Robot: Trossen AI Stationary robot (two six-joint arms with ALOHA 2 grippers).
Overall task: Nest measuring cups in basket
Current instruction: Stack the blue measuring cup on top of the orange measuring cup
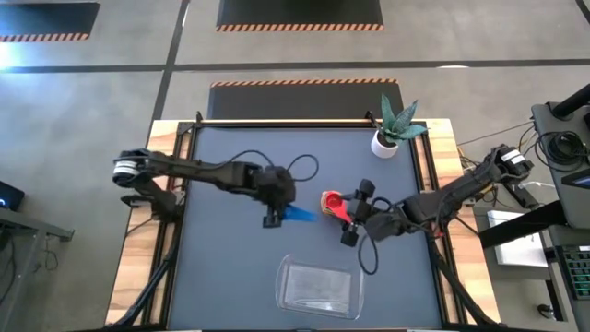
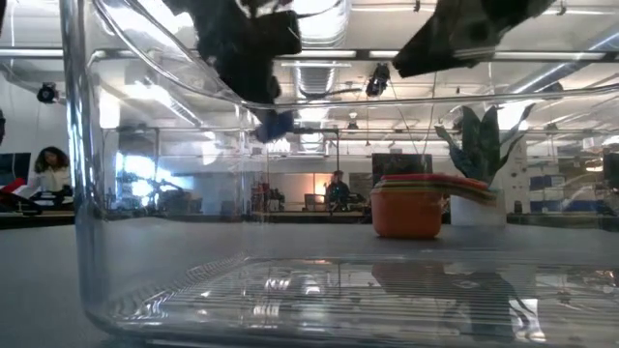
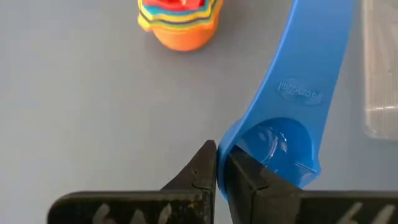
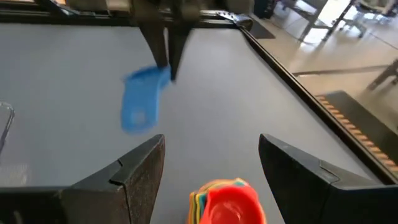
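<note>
A blue measuring cup [image 1: 300,214] hangs above the mid-table with my left gripper [image 1: 275,219] shut on it; it also shows in the low view [image 2: 276,124]. A nested stack of measuring cups [image 1: 332,201], orange outermost and red on top, stands on its base on the table [image 2: 411,208]. My right gripper [image 1: 357,214] is open just right of the stack, its fingers [image 4: 140,171] higher than its top and not touching it. The clear basket [image 1: 320,286] rests near the front edge. My left gripper pinches the wall of the blue cup's bowl at its rim [image 3: 225,152] between its two fingers, one finger outside and the other over the bowl's hollow. The fingers slant down from the table's left. The cup is lifted clear, and its handle [image 3: 314,56] points away toward the table's right.
A white plant pot [image 1: 385,140] with a spiky plant stands at the table's far right corner. The basket's clear wall [image 2: 87,193] fills the foreground of the low view. People sit in the room beyond the table.
</note>
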